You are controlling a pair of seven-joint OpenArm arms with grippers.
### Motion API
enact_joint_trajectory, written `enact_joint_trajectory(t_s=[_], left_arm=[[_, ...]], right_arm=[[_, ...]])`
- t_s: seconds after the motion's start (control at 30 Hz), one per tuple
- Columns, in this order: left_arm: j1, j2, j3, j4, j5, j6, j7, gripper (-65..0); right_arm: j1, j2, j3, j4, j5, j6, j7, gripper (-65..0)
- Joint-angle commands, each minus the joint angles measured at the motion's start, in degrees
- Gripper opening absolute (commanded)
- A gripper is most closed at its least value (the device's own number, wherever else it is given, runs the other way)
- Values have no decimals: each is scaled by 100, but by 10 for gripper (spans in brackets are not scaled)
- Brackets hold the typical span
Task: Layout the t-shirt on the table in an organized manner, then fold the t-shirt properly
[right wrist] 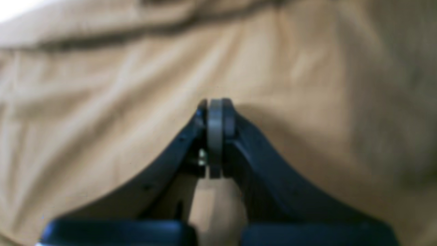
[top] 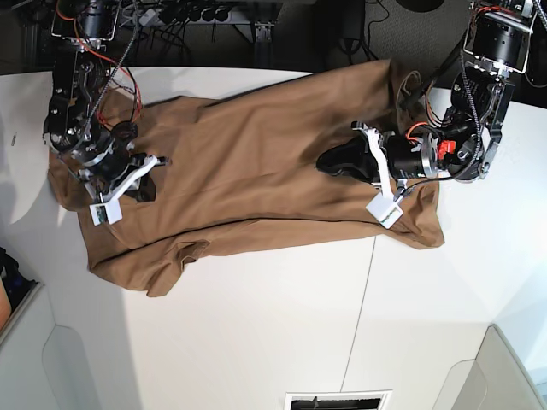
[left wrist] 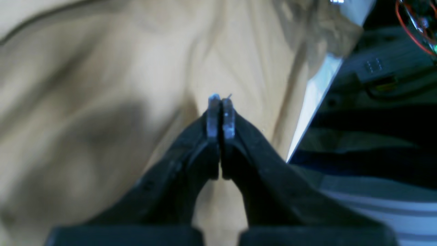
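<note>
The tan t-shirt (top: 248, 162) lies spread sideways over the white table (top: 256, 342), wrinkled, one sleeve near the front left. My left gripper (top: 325, 162) hovers well above the shirt's right half. In the left wrist view the left gripper (left wrist: 221, 99) is shut with nothing visible between its pads, above the t-shirt (left wrist: 102, 85) near a strip of table (left wrist: 319, 95). My right gripper (top: 144, 190) sits over the shirt's left end. The right wrist view shows the right gripper (right wrist: 215, 102) shut and empty over the blurred t-shirt (right wrist: 102, 102).
A thin dark seam (top: 363, 299) runs across the tabletop in front of the shirt. A vent slot (top: 338, 400) sits at the front edge. Cables and a power strip (top: 197, 15) lie beyond the back edge.
</note>
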State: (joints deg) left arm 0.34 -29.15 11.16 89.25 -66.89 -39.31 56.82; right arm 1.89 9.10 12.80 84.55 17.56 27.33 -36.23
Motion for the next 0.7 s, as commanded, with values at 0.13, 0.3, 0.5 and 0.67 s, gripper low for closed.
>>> enact_joint_trajectory(t_s=[0.13,0.3,0.5,0.67], left_arm=[[249,-651,-409,98,-575,-69,149,-650],[595,-1128,-411,46,-321,-69,125,-650],[621,-1248,-413,-348,96,-69,92,-650],[616,-1486,-446,-358,-234,-69,-232,-650]], right_arm=[[-33,59,33,118,83,11,129,-650],[-52,66,33,116,-52,11,146,-650],[-50,70,31,116,-66,11,149,-650],[-52,72,33,63,-240,11,149,-650]])
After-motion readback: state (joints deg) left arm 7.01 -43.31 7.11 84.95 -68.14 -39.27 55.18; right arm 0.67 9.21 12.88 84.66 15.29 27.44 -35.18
